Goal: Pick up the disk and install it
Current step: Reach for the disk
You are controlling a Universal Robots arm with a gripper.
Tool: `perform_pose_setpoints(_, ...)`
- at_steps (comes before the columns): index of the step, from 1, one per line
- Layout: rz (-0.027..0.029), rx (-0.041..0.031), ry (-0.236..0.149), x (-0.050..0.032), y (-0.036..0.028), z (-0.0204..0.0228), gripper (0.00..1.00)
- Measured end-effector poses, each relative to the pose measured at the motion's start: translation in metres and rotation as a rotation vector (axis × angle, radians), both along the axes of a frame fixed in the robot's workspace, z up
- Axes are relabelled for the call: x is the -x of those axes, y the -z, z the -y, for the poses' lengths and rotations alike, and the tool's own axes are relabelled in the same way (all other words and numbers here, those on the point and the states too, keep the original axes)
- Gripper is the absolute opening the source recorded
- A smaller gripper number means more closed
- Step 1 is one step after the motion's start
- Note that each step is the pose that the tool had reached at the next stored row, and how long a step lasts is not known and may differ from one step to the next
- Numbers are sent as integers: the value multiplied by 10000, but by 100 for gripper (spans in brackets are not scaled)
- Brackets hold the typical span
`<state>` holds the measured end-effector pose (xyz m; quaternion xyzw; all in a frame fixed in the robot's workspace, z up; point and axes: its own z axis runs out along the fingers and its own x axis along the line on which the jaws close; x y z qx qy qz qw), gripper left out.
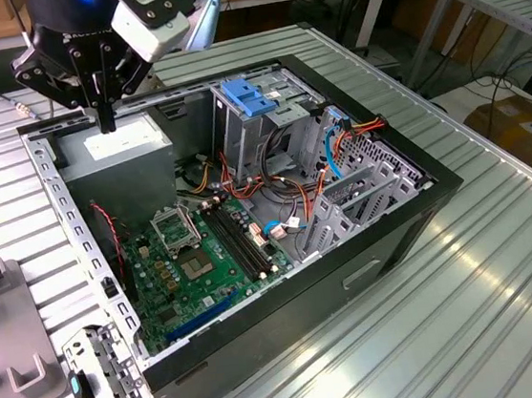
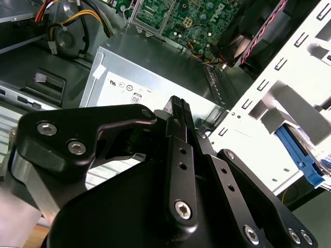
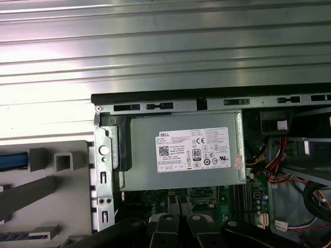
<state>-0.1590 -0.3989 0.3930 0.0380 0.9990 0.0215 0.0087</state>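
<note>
Tool (image 1: 103,121): pressed together, gripping nothing, hovering just above the power supply (image 1: 125,143).
Disk (image 2: 297,155): blue-framed edge lies beyond the case rail (image 2: 269,119) beside the power supply, apart from the tool.

In the exterior view, your ribbed silver surface (image 1: 486,270) carries the open black computer case (image 1: 289,316) at its centre, a grey moulded holder (image 1: 10,358) at eight o'clock, and a perforated metal bracket (image 1: 104,376) at seven o'clock, just beside the case.
</note>
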Motion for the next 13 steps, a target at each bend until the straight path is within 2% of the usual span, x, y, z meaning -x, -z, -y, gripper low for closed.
perform_pose_setpoints(13,-13,0,0,77,1,0,14)
